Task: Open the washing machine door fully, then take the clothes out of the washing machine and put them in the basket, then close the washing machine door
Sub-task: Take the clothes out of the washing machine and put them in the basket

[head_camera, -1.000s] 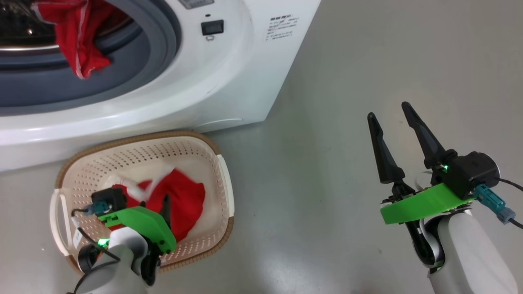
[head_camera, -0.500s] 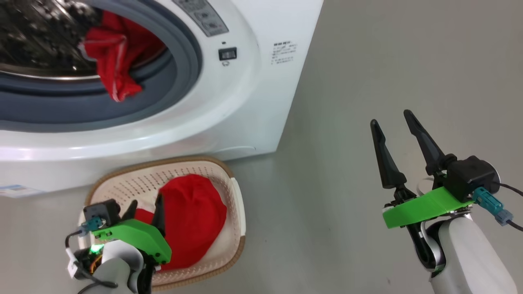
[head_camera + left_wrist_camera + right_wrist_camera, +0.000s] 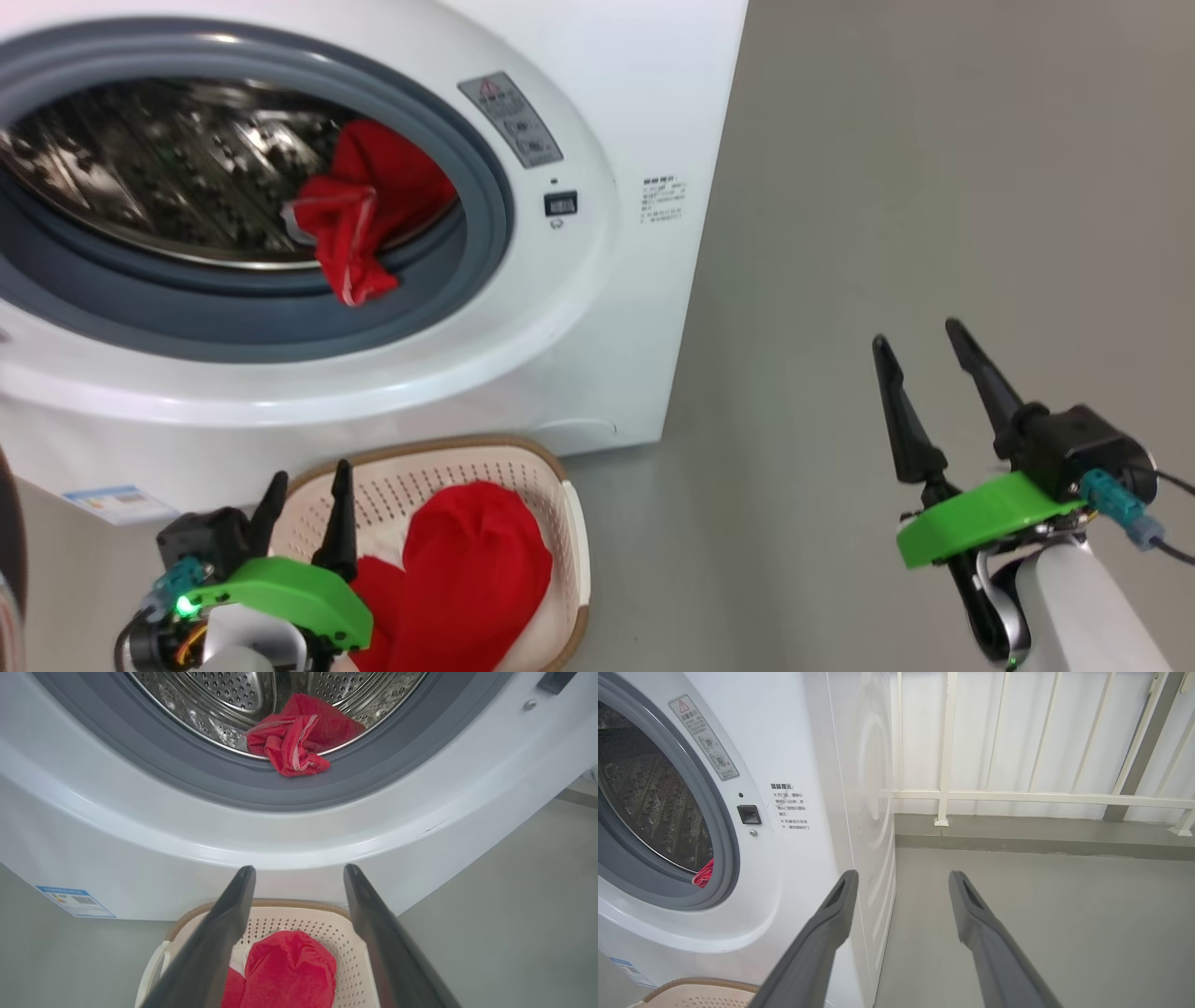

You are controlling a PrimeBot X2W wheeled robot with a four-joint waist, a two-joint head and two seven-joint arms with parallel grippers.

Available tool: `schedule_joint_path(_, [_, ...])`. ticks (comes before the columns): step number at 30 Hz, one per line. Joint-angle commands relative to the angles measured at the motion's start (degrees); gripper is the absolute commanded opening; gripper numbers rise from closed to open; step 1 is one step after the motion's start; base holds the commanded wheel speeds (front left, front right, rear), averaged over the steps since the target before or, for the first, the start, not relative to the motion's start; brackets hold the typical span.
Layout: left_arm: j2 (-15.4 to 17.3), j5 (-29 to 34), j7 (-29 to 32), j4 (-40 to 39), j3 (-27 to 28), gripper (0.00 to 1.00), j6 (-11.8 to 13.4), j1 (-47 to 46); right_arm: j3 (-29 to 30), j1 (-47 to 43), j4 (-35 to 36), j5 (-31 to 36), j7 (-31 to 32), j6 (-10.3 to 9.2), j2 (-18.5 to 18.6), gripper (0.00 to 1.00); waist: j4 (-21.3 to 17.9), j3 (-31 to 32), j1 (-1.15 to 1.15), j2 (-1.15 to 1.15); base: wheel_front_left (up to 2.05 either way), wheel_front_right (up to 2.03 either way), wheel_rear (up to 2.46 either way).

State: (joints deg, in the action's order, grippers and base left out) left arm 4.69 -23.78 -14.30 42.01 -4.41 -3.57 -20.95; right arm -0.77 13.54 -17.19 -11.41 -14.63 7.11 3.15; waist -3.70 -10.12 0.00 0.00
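The washing machine [image 3: 597, 308] stands with its round opening uncovered; its door is open to the left, with only its edge in view. One piece of the red clothes [image 3: 364, 219] hangs over the drum's front lip onto the grey ring, also seen in the left wrist view [image 3: 299, 737]. Another red piece [image 3: 471, 569] lies in the basket [image 3: 571, 523] on the floor below the opening. My left gripper [image 3: 310, 471] is open and empty, above the basket's left side, fingers pointing at the machine. My right gripper [image 3: 917, 334] is open and empty over bare floor, right of the machine.
Grey floor stretches to the right of the machine. In the right wrist view a white railing [image 3: 1017, 797] on a low kerb runs behind it. A blue label [image 3: 117, 504] sits low on the machine's front. A dark curved sliver [image 3: 11, 560] shows at the far left edge.
The head camera has tilted up, so more of the drum shows. My left gripper has risen out of the basket, leaving the red piece lying there. The right gripper has also risen a little.
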Motion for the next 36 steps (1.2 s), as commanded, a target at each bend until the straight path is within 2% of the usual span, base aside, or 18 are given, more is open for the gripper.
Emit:
schedule_joint_path(1, [1.65, 1.31, -0.69, -3.05, 2.69, 1.0, -0.15, 1.33, -1.16, -0.8, 0.61, 0.35, -0.37, 0.37, -0.09, 1.0, 0.66, 3.72, 0.0, 0.0, 0.0, 0.0, 0.0])
schedule_joint_path(9, [1.43, 4.79, -0.7, -11.68, 5.51, 1.0, -0.81, 8.28, -0.62, -3.44, -0.76, -0.21, -0.37, 0.37, -0.1, 1.0, 1.05, 9.3, 0.0, 0.0, 0.0, 0.0, 0.0])
schedule_joint_path(21, [2.28, 6.95, -0.7, -22.25, 8.4, 1.0, -1.39, 15.02, 0.41, -6.48, 1.55, 0.04, -0.37, 0.37, -0.16, 1.0, 1.17, 12.54, 0.0, 0.0, 0.0, 0.0, 0.0])
schedule_joint_path(36, [2.3, 6.74, -0.7, -27.62, 9.1, 1.0, -1.11, 20.15, 1.2, -10.4, 3.41, -0.08, -0.37, 0.37, -0.21, 1.0, 1.07, 14.21, 0.0, 0.0, 0.0, 0.0, 0.0])
